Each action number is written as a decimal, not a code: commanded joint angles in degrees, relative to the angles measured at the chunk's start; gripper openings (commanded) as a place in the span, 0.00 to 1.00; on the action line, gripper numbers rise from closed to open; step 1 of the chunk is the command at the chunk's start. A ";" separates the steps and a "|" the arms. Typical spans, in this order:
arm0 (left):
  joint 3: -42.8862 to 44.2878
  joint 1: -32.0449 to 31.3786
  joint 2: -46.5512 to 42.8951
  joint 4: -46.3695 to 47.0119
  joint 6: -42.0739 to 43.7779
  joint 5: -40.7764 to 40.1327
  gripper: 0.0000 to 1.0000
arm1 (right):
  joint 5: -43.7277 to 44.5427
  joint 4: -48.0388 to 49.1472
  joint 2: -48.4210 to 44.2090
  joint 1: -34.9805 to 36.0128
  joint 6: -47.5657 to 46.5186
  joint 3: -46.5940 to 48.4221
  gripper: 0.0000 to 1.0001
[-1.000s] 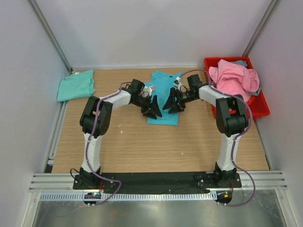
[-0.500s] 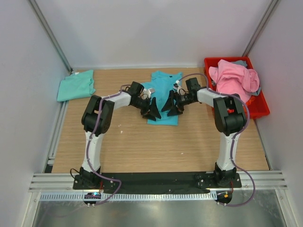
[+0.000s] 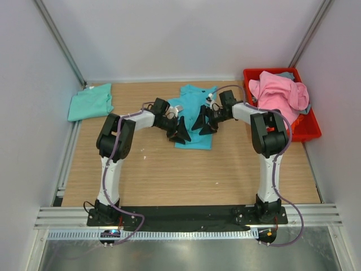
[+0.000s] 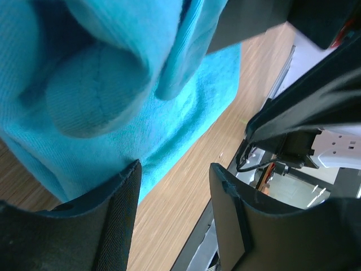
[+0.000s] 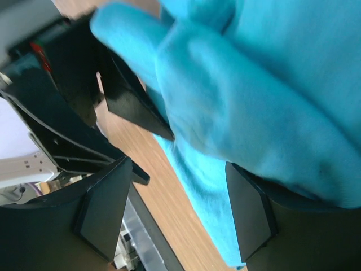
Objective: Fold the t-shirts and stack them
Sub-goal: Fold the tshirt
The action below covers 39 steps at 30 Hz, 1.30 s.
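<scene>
the turquoise-blue t-shirt (image 3: 196, 107) lies on the table (image 3: 169, 169) directly under both grippers, which point at each other over its near half. the left gripper (image 3: 181, 131) has its fingers (image 4: 118, 220) spread apart; between their tips only the shirt's edge and bare wood show, and bunched folds of the cloth rise just beyond them. the right gripper (image 3: 201, 122) is close opposite, tips near the left one's but not touching it. its fingers (image 5: 104, 212) are also spread wide, and a thick fold of the turquoise cloth bulges up between them and lies against the inner face of one; whether it presses on the cloth cannot be told.

well off to the outer side of the left gripper, the mint-green t-shirt (image 3: 90, 101) sits folded at the table's edge. to the outer side of the right gripper, beyond its arm, the red bin (image 3: 312, 129) holds the pink t-shirt (image 3: 279, 93) in a loose heap, with a bit of the grey-blue t-shirt (image 3: 289, 74) showing behind it.
</scene>
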 commanded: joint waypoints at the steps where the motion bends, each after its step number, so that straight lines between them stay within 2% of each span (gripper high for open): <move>1: -1.10 0.50 -1.10 1.29 0.28 -0.56 0.53 | 3.36 3.07 1.05 -1.38 -0.85 7.71 0.73; 9: -1.72 0.41 -1.36 1.82 0.02 -0.56 0.53 | 7.92 5.61 3.70 -4.37 2.04 25.91 0.73; 13: -1.98 0.41 -2.41 2.08 -0.16 -0.48 0.54 | 8.46 5.45 -1.20 -5.52 1.61 27.35 0.74; 15: -2.33 0.59 -3.38 1.99 -0.86 -0.04 0.54 | 8.37 5.36 -4.20 -5.61 1.35 24.98 0.74; 20: -3.38 0.85 -11.70 1.99 -3.06 1.28 0.58 | 5.48 4.13 -16.49 -5.61 1.87 8.65 0.74; 21: -3.48 0.85 -13.04 2.08 -3.32 1.28 0.59 | 5.21 3.00 -17.74 -5.69 1.61 3.66 0.74; 27: -5.85 2.34 -18.32 -1.60 -2.54 -1.70 0.64 | 0.99 -2.38 -20.82 -5.61 -0.15 -10.60 0.74; 31: -7.86 3.48 -17.71 -3.98 -0.61 -3.99 0.72 | 1.16 -2.81 -22.23 -5.69 -0.94 -14.75 0.75; 39: -10.68 4.28 -13.32 -5.04 -1.30 -6.80 0.70 | 2.39 -5.63 -20.65 -5.43 -2.44 -18.80 0.75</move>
